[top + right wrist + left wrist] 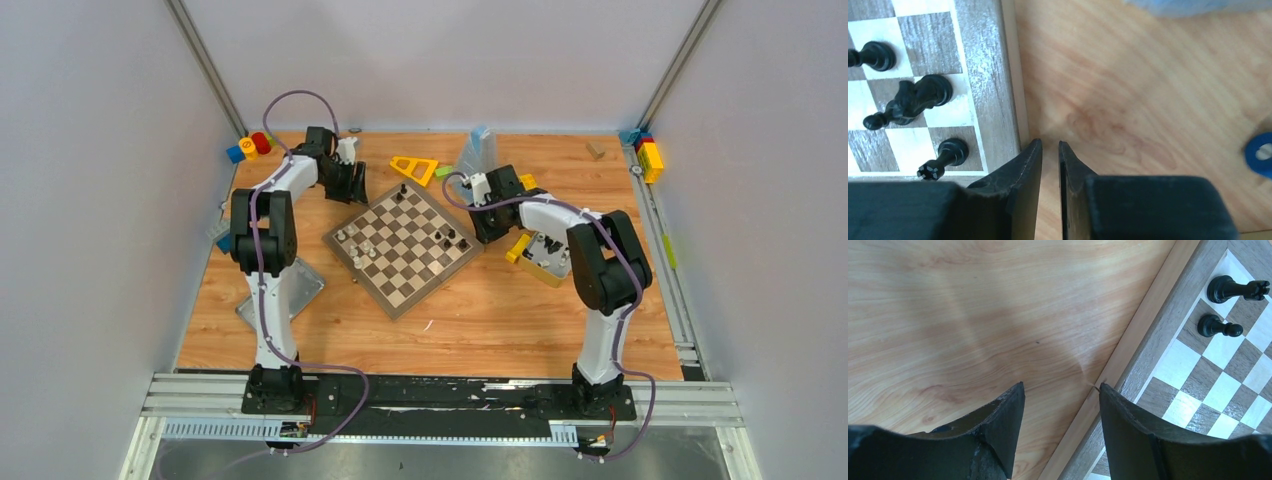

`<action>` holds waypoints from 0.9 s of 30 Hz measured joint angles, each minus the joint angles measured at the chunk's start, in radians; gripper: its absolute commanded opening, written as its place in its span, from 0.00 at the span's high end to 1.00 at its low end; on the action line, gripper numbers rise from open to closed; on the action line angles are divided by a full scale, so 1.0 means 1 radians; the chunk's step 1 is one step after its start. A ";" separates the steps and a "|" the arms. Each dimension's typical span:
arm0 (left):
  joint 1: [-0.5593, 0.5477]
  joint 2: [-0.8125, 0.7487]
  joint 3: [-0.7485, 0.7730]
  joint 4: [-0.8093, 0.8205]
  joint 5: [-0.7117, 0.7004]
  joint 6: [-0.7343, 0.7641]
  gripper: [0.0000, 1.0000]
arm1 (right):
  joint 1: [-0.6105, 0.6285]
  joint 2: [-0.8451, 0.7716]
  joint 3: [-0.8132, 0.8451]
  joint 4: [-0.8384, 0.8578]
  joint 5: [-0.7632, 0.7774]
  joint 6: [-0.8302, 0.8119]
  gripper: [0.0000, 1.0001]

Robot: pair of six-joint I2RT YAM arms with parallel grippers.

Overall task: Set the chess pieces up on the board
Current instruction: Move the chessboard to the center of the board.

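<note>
Board (420,275) is lying diamond-wise on the wooden surface (500,310), between the two arms. Only a handful of chess pieces (365,245) are standing on it: a few cream ones near its left corner, a few black near its right corner, and two black at the far corner. Most squares are showing bare, so set-up is judged to be at an early stage.

Left wrist view: two black pieces (1218,326) are standing near the board's border. Right wrist view: four black pieces (913,100) are sitting in the squares near the border.

Left gripper (1060,390) is hovering over the board's far-left edge, jaws standing moderately wide with nothing between them; one finger is over the border, the other over bare surface.

Right gripper (1049,145) is hanging just off the board's right corner, over the surface. Its jaws are sitting nearly together, leaving a thin slit, and no piece is showing in it.

Step in hand, as judged: between placements, neither gripper carrying anything.

Yellow-sided box (545,262) is sitting just to the right of the right gripper. Pale shapes are showing inside it, too small to name.

Next move is calling for turning the board: take it by its edges, keep it level, and clear the pieces already standing.
</note>
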 measured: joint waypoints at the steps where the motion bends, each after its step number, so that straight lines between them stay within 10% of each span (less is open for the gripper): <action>1: -0.006 0.000 0.000 -0.002 -0.001 0.010 0.36 | 0.001 -0.012 -0.016 -0.001 -0.007 -0.002 0.81; 27: -0.238 -0.021 -0.034 -0.014 -0.014 0.203 0.38 | 0.080 -0.486 -0.368 -0.151 -0.217 -0.034 0.76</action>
